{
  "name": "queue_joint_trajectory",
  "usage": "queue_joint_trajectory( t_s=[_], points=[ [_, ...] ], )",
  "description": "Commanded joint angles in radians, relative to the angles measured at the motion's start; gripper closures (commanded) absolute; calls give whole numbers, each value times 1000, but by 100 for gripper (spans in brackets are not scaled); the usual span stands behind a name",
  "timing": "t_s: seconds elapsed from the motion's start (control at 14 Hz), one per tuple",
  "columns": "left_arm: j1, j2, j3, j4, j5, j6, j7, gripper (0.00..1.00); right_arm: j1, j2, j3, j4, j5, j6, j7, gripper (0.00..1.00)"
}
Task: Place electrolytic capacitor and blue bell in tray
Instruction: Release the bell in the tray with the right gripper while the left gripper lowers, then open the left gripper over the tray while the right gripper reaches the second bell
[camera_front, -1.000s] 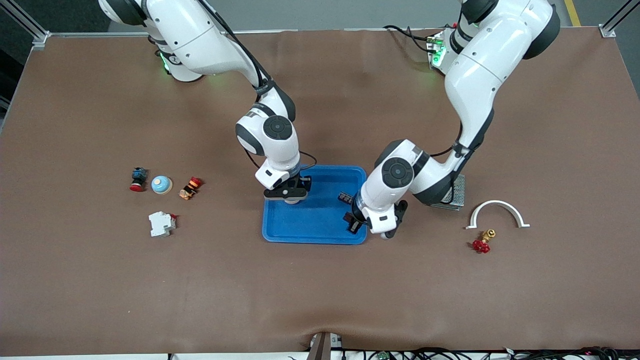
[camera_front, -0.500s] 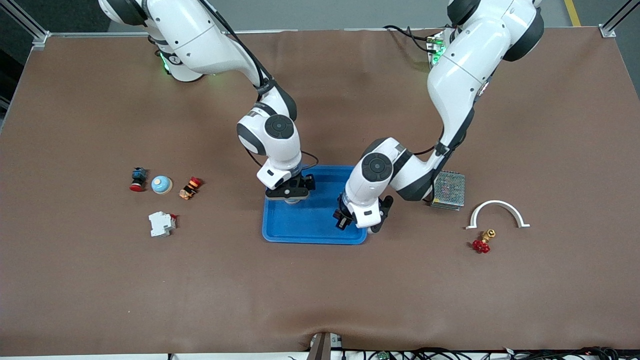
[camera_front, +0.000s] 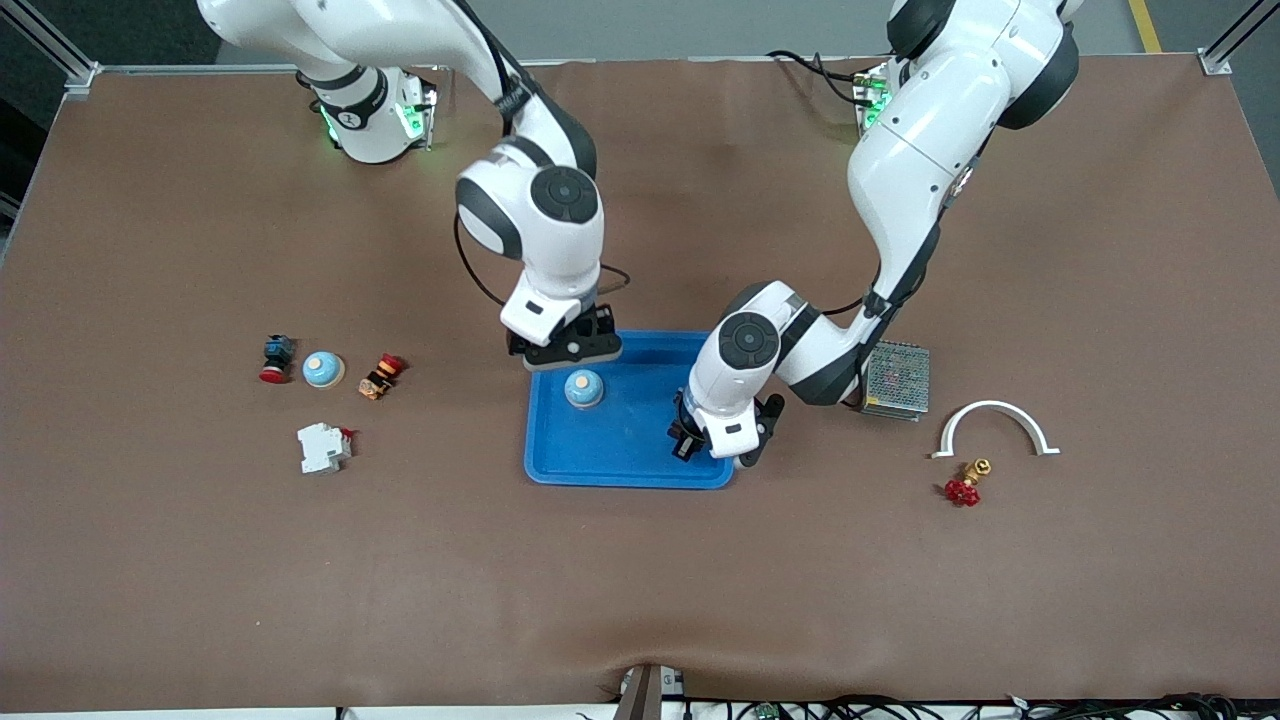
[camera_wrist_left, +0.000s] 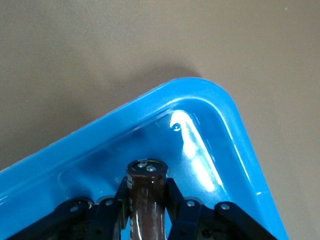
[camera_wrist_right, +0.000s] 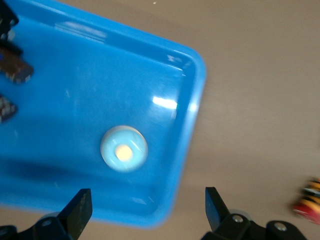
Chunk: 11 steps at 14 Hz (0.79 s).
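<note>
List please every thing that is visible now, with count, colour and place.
tray: 1, blue, table centre
bell: 1, blue, in tray
second bell: 1, blue, toward right arm's end
capacitor: 1, brown, in left gripper, over tray corner
push buttons: 2, red-capped, beside second bell
breaker: 1, white, nearer the camera than second bell
mesh box: 1, grey, beside tray
arch bracket: 1, white, toward left arm's end
valve: 1, red and brass, nearer than bracket
right gripper: jaws open, above bell
left gripper: jaws shut on capacitor
</note>
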Motion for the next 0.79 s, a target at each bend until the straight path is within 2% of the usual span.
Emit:
queue_joint_trajectory(
  t_s=[0.0,0.14,0.21,0.36,0.57,0.71],
  points=[
    [-12,9,11,21,10,11,35,100,-59,-147,10,-60,64,-100,-229,0],
    [-11,9,11,19,1,11,34,99,-137,-247,9,-130,130,-113,-453,0],
    [-8,7,9,19,1,11,32,69,-181,-287,9,-165,144,-112,-556,0],
    [-12,3,11,19,9,5,29,0,-264,-334,9,-219,164,-108,-705,0],
    [8,-29,9,21,6,-10,34,0,-367,-353,7,-281,164,-79,-898,0],
    [9,-45,9,24,9,-73,37,0,-425,-351,7,-316,164,-52,-1014,0]
  ],
)
